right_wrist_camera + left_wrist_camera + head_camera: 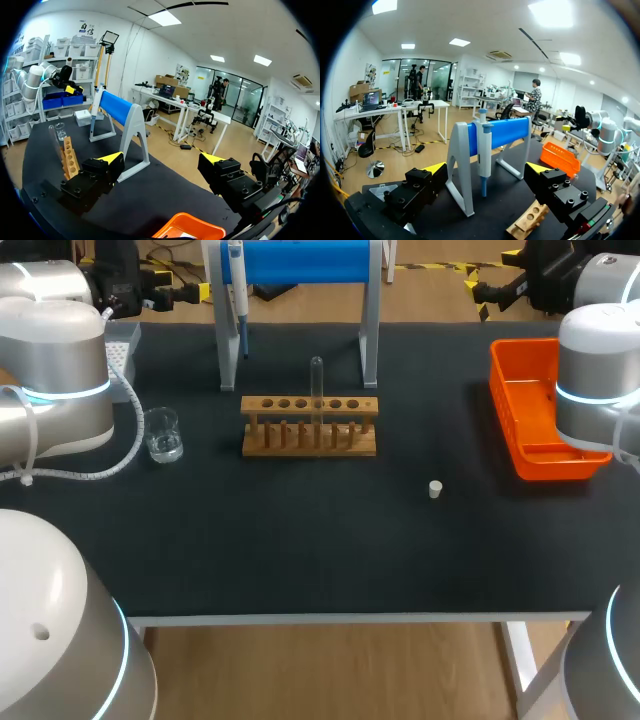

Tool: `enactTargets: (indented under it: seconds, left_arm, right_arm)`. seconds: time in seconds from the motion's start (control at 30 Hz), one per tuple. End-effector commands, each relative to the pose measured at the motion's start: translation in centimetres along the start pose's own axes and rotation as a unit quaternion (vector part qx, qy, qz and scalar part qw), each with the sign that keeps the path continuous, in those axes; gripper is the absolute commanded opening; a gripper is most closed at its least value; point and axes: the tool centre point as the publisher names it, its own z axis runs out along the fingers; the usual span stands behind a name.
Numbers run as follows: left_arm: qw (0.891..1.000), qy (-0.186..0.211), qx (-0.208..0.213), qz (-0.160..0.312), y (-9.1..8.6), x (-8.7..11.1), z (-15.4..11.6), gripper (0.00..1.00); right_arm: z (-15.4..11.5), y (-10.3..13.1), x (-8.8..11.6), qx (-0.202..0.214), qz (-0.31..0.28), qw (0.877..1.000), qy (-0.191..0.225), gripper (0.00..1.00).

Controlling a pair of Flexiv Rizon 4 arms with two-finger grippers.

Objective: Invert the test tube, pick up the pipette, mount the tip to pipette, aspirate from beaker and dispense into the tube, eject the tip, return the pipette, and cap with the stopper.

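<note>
Test tube (316,390): stands upright in the wooden rack (310,438), in a hole near the rack's middle. Its long axis is vertical, and it rises well above the rack. Which end is the mouth cannot be told.
Pipette (237,290): hangs at the left upright of the blue-barred stand (300,260), behind the rack. Its long axis is vertical, with the narrow end pointing down at the table (300,550).
Stopper (435,489): sits alone on the table, in front of and to the right of the rack, well apart from it.
Beaker (162,433): clear, left of the rack, near the left arm (60,380).
Orange bin (540,420): at the table's right side, partly hidden by the right arm (600,370).
Left gripper (487,170): fingers spread wide with nothing between them, facing the stand and the pipette.
Right gripper (162,159): fingers spread wide and bare, above the orange bin, with the rack and the stand off to one side.
</note>
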Motion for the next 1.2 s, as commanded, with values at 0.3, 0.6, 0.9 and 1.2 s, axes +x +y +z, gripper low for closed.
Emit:
enactTargets:
  seconds: [0.3,0.6,0.9,1.2]
  left_arm:
    - [1.000,0.001,-0.001,0.000,0.0,-0.1,0.0,1.00]
    - [1.000,0.001,-0.001,0.000,0.0,-0.1,0.0,1.00]
    - [1.000,0.001,-0.001,0.000,0.0,-0.1,0.0,1.00]
    - [1.000,0.001,-0.001,0.000,0.0,-0.1,0.0,1.00]
  right_arm:
    - [0.0,0.0,0.0,0.000,0.000,1.000,0.001,1.00]
    - [-0.2,0.3,0.8,-0.009,-0.013,1.000,0.017,1.00]
    - [-1.8,1.3,11.0,-0.073,-0.094,0.976,0.182,1.00]
    - [-2.6,0.3,20.0,-0.105,-0.109,0.944,0.295,1.00]
